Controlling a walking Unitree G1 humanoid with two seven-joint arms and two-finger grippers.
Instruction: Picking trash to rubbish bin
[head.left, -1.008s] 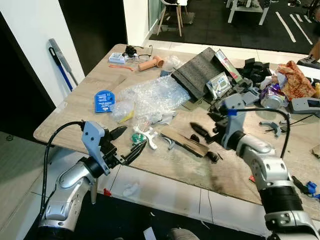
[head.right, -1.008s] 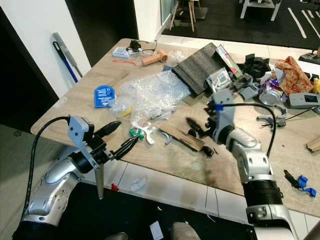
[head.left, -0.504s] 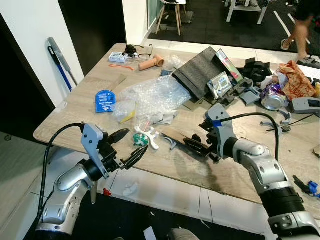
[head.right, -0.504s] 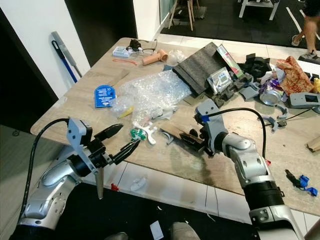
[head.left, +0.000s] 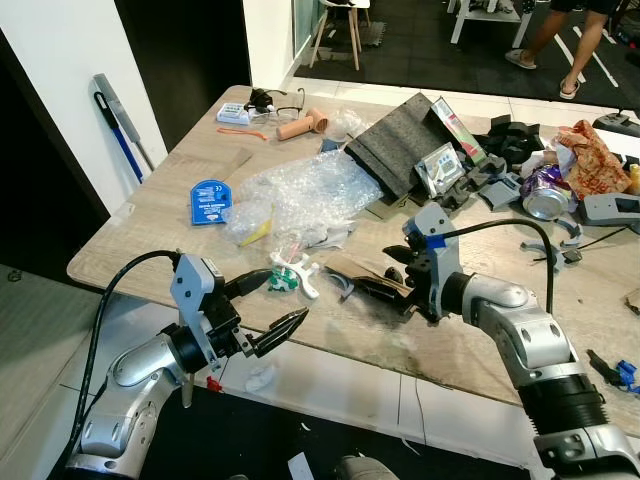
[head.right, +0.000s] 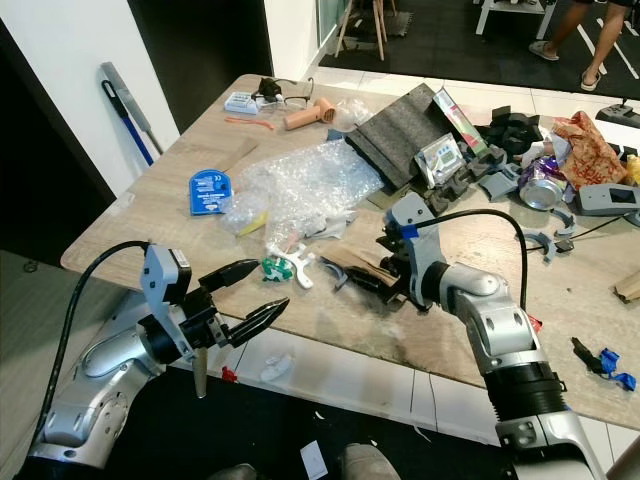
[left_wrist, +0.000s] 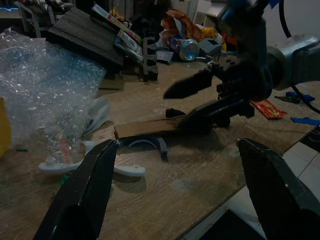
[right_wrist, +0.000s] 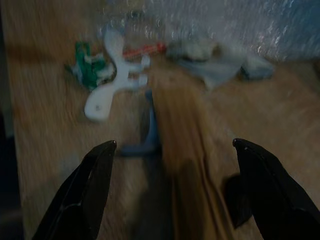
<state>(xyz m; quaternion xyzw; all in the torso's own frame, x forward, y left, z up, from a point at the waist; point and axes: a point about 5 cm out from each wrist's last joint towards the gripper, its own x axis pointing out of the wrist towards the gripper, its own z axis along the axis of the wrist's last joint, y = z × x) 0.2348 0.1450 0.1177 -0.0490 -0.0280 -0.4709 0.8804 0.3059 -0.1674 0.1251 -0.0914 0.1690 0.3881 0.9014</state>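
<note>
While the left hand (head.left: 268, 308) hovers wide open off the counter (head.left: 160, 215) edge, the right hand (head.left: 385, 285), fingers spread, straddles the thin brown cardboard strip (left_wrist: 145, 127) lying flat beneath it, which looks light, stiff and best pinched across its narrow width.

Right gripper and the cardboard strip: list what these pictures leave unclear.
- Right gripper: head views show its fingers down at the cardboard strip, but the gripper body hides any contact.
- Right wrist view: motion blur smears the strip's near end.
- Left wrist view: dim light; the strip's far end is lost behind the black fingers.
</note>
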